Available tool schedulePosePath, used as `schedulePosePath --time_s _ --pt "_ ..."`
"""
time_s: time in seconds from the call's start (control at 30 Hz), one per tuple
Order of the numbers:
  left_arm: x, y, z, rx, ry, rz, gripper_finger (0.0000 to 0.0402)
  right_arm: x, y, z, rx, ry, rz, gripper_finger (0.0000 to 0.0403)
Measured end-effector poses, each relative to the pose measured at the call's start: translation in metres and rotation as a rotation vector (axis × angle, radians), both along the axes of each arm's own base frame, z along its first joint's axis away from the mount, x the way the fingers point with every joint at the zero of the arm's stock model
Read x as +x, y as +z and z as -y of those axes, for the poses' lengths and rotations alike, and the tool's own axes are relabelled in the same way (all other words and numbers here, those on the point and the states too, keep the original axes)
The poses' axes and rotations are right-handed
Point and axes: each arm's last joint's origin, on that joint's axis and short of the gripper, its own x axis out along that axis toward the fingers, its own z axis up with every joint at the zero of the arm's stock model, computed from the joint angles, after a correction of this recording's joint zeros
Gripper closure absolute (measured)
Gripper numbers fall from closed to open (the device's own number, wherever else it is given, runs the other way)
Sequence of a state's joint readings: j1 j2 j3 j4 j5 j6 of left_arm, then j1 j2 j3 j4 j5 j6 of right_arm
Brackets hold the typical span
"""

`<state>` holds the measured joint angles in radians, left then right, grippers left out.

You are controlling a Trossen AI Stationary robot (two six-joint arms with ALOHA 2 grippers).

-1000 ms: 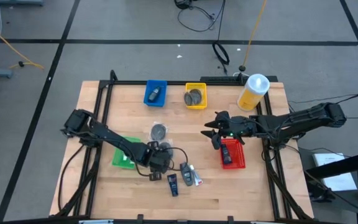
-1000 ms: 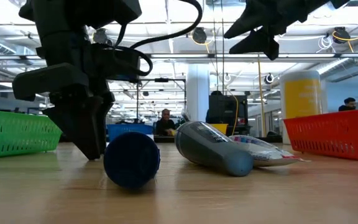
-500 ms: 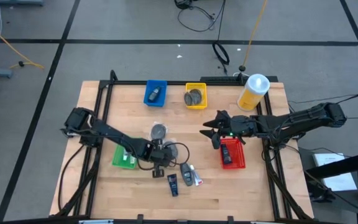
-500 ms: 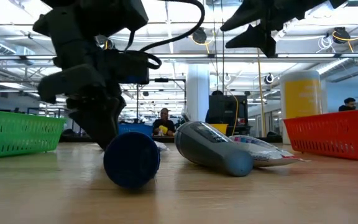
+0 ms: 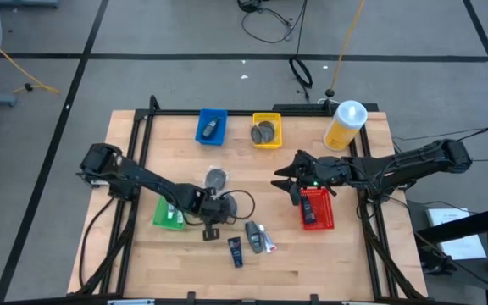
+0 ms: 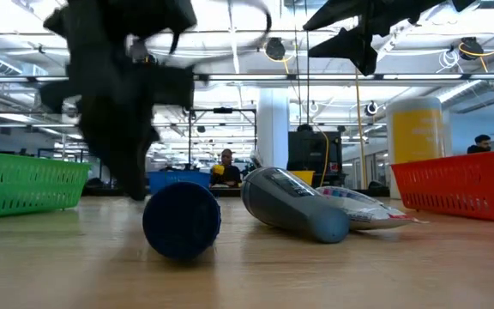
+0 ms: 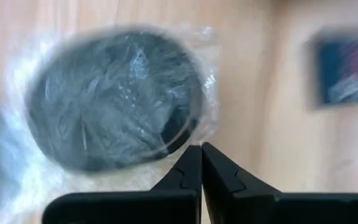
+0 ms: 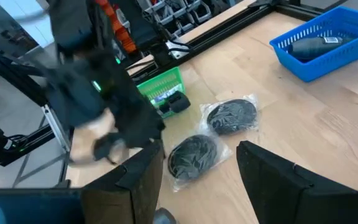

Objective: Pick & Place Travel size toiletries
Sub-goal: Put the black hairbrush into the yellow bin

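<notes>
My left gripper [image 5: 218, 207] [image 7: 201, 152] is shut at the rim of a round dark grey disc [image 7: 114, 96] [image 8: 194, 152] sealed in clear wrapper, near the table's middle. A second wrapped disc [image 5: 217, 178] lies flat just beyond it. A dark blue mini bottle [image 5: 235, 250] [image 6: 181, 221], a grey bottle [image 5: 252, 230] and a white tube [image 5: 267, 241] lie on the wood nearer the front edge. My right gripper [image 5: 286, 180] [image 8: 194, 186] hangs open in the air by the red tray's far left corner, with nothing between its fingers. My left gripper pinches the clear wrapper's edge [image 7: 194, 138] right beside the disc's rim, between its two shut fingertips. The fingers come steeply from above, slanting in from the table's left. Whether the disc is off the wood, I cannot tell.
At the far edge stand a blue tray [image 5: 212, 127] holding a bottle, a yellow tray [image 5: 267, 131] holding discs and a big yellow bottle [image 5: 346, 125]. A green tray [image 5: 168, 213] sits under my left arm. The red tray [image 5: 318, 207] is on the right.
My left gripper has shut at the wrapped disc. The bottles and the tube have stayed where they were.
</notes>
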<state>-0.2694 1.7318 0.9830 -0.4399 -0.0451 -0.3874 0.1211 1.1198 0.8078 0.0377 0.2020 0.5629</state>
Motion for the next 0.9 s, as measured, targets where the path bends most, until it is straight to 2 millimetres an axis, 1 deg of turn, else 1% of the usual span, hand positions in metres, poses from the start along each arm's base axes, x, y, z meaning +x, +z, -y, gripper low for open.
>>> schedulePosePath --time_s 0.1,0.3,0.5,0.57,0.73,0.9 --pt "0.0 0.021 -0.004 -0.021 0.01 0.082 0.0402 0.0 0.0 -0.003 -0.002 0.01 0.0 0.0206" --pt "-0.007 0.057 -0.013 -0.035 0.01 0.221 0.0401 -0.001 0.0 -0.01 -0.001 0.038 -0.004 0.0206" --pt "-0.011 0.081 -0.031 0.005 0.075 0.331 0.0401 -0.002 0.0 -0.015 -0.002 0.055 -0.003 0.0206" --pt "-0.011 0.085 -0.038 0.015 0.097 0.353 0.0401 -0.002 0.0 -0.016 -0.003 0.056 -0.003 0.0206" --pt "-0.003 0.094 -0.056 0.024 0.152 0.45 0.0401 -0.003 0.0 -0.017 0.002 0.06 -0.003 0.0206" --pt "0.004 0.101 -0.08 0.033 0.24 0.544 0.0401 -0.003 -0.001 -0.017 0.011 0.033 -0.008 0.0206"
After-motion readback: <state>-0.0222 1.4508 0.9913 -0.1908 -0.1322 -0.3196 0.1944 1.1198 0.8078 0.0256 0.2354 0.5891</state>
